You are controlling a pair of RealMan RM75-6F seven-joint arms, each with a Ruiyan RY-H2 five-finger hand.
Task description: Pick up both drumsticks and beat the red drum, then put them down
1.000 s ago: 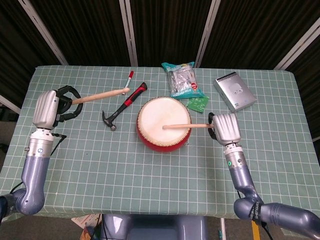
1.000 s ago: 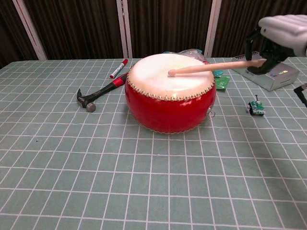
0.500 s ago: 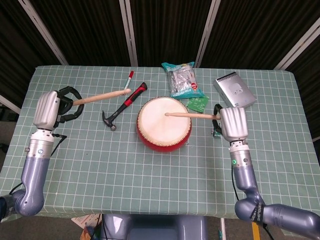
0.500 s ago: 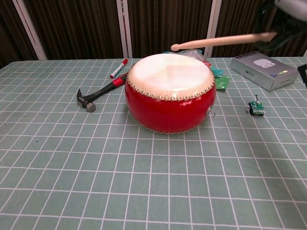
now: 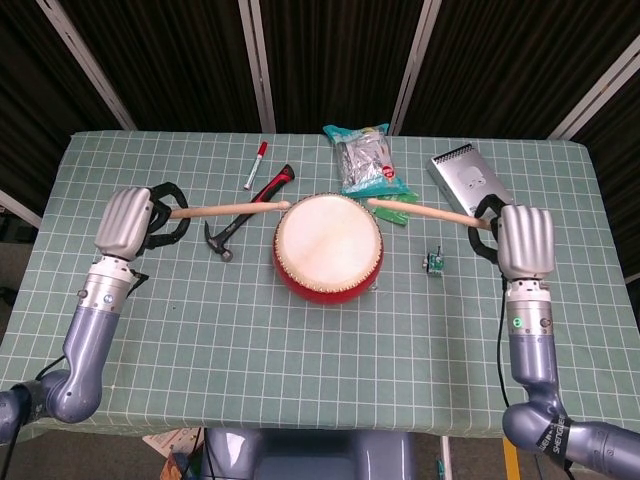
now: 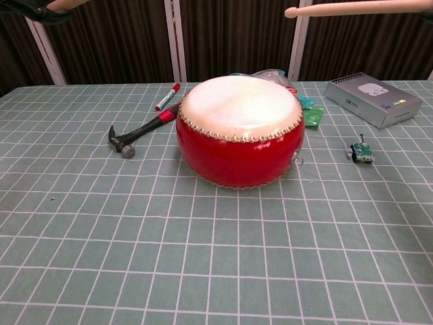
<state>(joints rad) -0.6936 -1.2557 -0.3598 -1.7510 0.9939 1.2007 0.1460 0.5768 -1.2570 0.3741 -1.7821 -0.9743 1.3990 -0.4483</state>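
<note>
The red drum [image 5: 328,245] with its pale skin [image 6: 239,101] stands in the middle of the table. My left hand [image 5: 130,222] grips a wooden drumstick [image 5: 230,208] whose tip reaches the drum's left rim. My right hand [image 5: 525,241] grips the other drumstick [image 5: 420,211], raised off the drum with its tip over the drum's far right edge. In the chest view the right drumstick [image 6: 358,7] shows along the top edge, and a bit of the left hand [image 6: 30,7] and its drumstick sit at the top left corner.
A red-handled hammer [image 5: 246,211] and a red marker [image 5: 255,164] lie left of the drum. Behind it sit a snack bag [image 5: 364,160] and a green packet [image 5: 397,208]. A grey box [image 5: 468,181] is at the back right, a small green toy [image 5: 436,263] right of the drum.
The right drumstick rose from the drum skin and swung away to the right. My left hand moved in toward the drum, bringing its stick's tip to the left rim.
</note>
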